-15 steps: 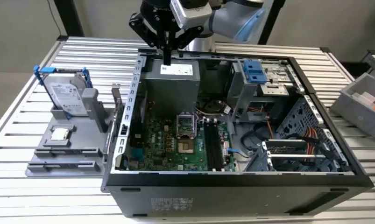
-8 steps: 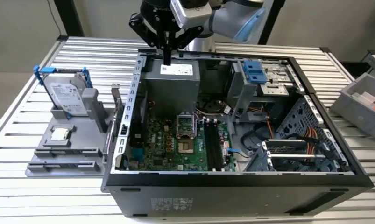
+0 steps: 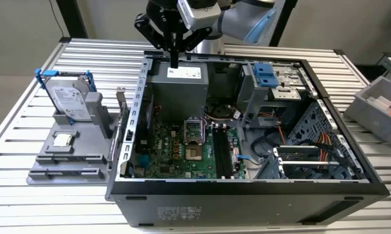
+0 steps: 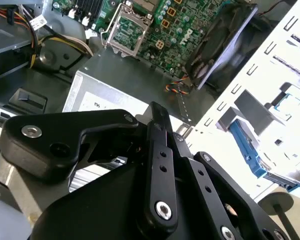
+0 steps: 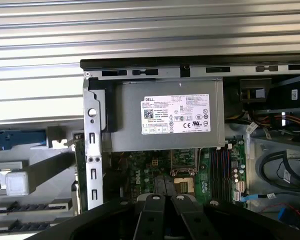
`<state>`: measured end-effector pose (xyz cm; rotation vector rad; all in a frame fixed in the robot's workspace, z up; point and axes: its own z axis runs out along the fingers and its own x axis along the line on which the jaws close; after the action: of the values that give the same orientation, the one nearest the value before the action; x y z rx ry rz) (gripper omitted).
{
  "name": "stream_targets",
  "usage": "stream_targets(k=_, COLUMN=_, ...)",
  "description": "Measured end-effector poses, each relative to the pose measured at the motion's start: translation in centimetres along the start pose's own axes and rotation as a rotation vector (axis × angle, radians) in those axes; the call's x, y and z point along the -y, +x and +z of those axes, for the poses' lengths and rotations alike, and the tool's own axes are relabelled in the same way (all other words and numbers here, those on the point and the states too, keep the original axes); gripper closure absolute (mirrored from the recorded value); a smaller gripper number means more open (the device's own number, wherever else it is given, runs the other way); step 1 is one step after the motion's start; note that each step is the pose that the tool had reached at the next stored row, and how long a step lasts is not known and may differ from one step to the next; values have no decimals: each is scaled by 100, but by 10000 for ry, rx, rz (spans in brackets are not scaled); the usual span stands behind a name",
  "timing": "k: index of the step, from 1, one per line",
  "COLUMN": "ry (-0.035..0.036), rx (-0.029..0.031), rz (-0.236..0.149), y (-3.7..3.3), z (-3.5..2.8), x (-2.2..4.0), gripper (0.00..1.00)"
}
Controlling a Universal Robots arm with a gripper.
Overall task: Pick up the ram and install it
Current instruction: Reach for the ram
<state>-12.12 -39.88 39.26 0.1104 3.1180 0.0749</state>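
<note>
Hanging above the rear edge of the case (image 3: 247,204), the gripper (image 3: 174,65) is held with fingers closed on nothing, presumably to clear the walls. A greenish strip just outside the case wall, judged to be an expansion card, is caught in the first wrist view; bare slots (image 3: 222,151) inside the case are shown in the exterior view.

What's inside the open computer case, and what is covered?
Grey power supply, green motherboard with processor socket and black memory slots, drive cage, cables. Whatever lies under the power supply and cage is covered.
</note>
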Motion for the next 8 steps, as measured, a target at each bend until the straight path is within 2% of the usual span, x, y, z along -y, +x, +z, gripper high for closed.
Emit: stream_targets(k=8, ry=-1, rx=0, rz=0, y=1, z=0, x=0, gripper=100)
